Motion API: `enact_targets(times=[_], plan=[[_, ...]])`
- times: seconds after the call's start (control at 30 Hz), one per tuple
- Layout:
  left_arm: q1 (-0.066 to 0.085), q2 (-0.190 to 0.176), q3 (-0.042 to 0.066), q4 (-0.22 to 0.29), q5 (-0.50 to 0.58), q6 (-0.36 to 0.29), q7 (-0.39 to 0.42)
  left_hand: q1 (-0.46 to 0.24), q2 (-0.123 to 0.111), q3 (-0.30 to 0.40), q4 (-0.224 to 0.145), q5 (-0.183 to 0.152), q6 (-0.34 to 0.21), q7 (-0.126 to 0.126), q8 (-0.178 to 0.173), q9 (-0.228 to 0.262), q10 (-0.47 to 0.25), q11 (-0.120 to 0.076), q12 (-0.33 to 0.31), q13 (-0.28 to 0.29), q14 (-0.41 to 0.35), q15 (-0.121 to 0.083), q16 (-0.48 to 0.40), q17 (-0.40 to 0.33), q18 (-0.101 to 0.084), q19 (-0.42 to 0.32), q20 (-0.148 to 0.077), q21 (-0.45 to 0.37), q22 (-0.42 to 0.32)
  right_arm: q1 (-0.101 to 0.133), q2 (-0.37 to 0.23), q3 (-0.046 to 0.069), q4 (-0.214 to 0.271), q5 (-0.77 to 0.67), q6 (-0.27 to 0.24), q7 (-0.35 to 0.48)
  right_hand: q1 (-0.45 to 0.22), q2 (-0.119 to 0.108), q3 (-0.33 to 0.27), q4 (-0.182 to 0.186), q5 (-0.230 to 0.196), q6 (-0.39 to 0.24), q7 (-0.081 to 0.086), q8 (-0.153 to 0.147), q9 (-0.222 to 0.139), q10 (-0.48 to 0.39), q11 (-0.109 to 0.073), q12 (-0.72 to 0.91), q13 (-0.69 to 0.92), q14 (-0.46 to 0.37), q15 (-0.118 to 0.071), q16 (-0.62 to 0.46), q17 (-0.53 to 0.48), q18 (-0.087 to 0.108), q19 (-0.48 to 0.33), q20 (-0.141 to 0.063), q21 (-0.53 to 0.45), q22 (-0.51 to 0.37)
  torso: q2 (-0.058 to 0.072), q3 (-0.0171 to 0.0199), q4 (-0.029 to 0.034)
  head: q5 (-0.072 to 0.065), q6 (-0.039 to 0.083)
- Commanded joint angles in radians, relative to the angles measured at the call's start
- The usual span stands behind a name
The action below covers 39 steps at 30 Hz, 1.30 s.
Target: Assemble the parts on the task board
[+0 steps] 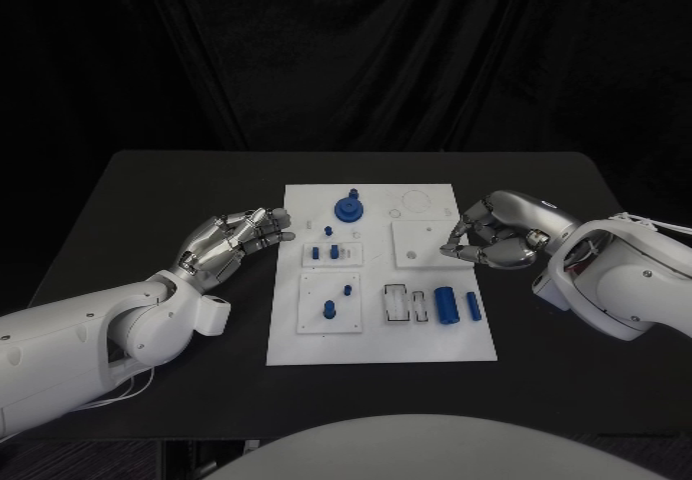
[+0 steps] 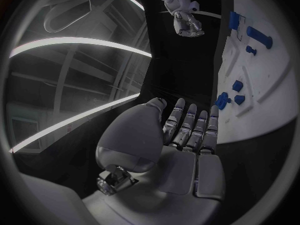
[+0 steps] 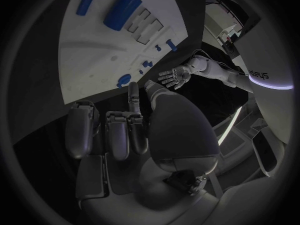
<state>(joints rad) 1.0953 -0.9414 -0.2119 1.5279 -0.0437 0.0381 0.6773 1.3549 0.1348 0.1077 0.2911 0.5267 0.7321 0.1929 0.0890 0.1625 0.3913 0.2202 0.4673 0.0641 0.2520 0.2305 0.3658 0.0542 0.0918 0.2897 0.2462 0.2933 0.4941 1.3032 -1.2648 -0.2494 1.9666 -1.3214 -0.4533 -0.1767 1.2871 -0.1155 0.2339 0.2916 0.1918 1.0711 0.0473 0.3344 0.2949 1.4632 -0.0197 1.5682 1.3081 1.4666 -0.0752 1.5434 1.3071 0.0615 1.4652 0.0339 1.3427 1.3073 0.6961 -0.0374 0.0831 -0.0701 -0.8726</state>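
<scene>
From the head camera you are looking steeply down on the black table (image 1: 159,200) from well above. Each wrist camera is sitting close behind its own silver many-fingered hand, looking along the palm. All three views are sharing the white rectangular task board (image 1: 433,345) (image 2: 262,80) (image 3: 94,50).

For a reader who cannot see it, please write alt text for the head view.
A white task board lies in the middle of a black table, with small blue parts on it. The left hand hovers at the board's left edge, fingers apart and holding nothing. The right hand is at the right edge, fingers curled in.
</scene>
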Motion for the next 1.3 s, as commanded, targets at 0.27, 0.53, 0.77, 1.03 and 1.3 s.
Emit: enact_targets(times=[0.27,0.53,0.77,1.03,1.3], plan=[[-0.002,0.000,0.001,0.004,0.000,0.008,0.082,0.024,0.013,-0.001,-0.002,0.028,-0.003,0.010,-0.002,-0.006,-0.001,0.013,0.003,0.000,0.024,0.021,0.036,0.004,-0.004,0.014,0.025,0.000,0.000,-0.058,-0.015,0.000,0.020,-0.171,0.154,-0.349,-0.246,-0.063,-0.009,0.005,0.002,-0.026,-0.003,0.068,0.080,0.108,-0.004,0.003,0.263,0.104,-0.008,0.027,0.264,-0.040,0.074,-0.007,0.135,0.236,0.001,0.0004,-0.0051,-0.123,0.000],[-0.002,-0.008,0.001,0.006,0.000,0.015,0.077,0.033,0.015,0.002,-0.002,0.036,-0.001,0.009,0.001,-0.008,0.002,0.017,0.006,0.000,0.034,0.029,0.048,0.005,-0.001,0.024,0.036,0.004,0.001,-0.080,-0.011,0.000,0.052,-0.277,0.201,-0.452,-0.285,-0.083,-0.024,0.006,0.001,-0.048,-0.007,0.121,0.158,0.108,-0.005,0.003,0.263,0.104,-0.021,0.027,0.264,-0.056,0.097,-0.019,0.205,0.256,0.000,-0.0015,-0.0022,-0.145,0.000],[-0.002,-0.006,0.001,0.006,0.000,0.017,0.077,0.035,0.015,0.002,-0.002,0.038,0.000,0.009,0.002,-0.008,0.004,0.020,0.007,0.001,0.037,0.029,0.053,0.006,0.000,0.026,0.038,0.004,0.001,-0.089,0.001,0.000,0.059,-0.294,0.218,-0.477,-0.323,-0.089,-0.030,0.007,-0.034,-0.063,-0.012,0.147,0.203,0.108,-0.011,0.003,0.263,0.104,-0.021,0.027,0.264,-0.051,0.089,-0.019,0.190,0.250,0.000,-0.0011,-0.0044,-0.141,0.000],[-0.002,-0.007,0.001,0.004,0.000,0.020,0.075,0.045,0.016,0.006,-0.004,0.044,0.002,0.006,0.004,-0.009,0.011,0.029,0.013,0.001,0.052,0.032,0.071,0.007,0.002,0.033,0.041,0.006,0.001,-0.101,0.017,0.000,0.057,-0.298,0.187,-0.473,-0.347,-0.088,-0.029,0.007,-0.060,-0.082,-0.010,0.148,0.221,0.108,-0.010,0.003,0.263,0.104,-0.019,0.027,0.264,-0.046,0.080,-0.018,0.170,0.243,0.000,-0.0017,-0.0028,-0.134,0.000],[-0.002,-0.006,0.001,0.000,0.000,0.025,0.071,0.062,0.015,0.014,-0.008,0.055,0.002,0.003,0.006,-0.010,0.015,0.035,0.017,0.001,0.061,0.034,0.083,0.008,0.001,0.041,0.042,0.009,0.002,-0.111,0.034,0.000,0.051,-0.299,0.188,-0.469,-0.353,-0.101,-0.039,0.007,-0.135,-0.085,-0.010,0.152,0.239,0.108,-0.009,0.003,0.263,0.104,-0.018,0.027,0.264,-0.046,0.079,-0.016,0.171,0.243,0.000,-0.0015,-0.0040,-0.127,0.000]])
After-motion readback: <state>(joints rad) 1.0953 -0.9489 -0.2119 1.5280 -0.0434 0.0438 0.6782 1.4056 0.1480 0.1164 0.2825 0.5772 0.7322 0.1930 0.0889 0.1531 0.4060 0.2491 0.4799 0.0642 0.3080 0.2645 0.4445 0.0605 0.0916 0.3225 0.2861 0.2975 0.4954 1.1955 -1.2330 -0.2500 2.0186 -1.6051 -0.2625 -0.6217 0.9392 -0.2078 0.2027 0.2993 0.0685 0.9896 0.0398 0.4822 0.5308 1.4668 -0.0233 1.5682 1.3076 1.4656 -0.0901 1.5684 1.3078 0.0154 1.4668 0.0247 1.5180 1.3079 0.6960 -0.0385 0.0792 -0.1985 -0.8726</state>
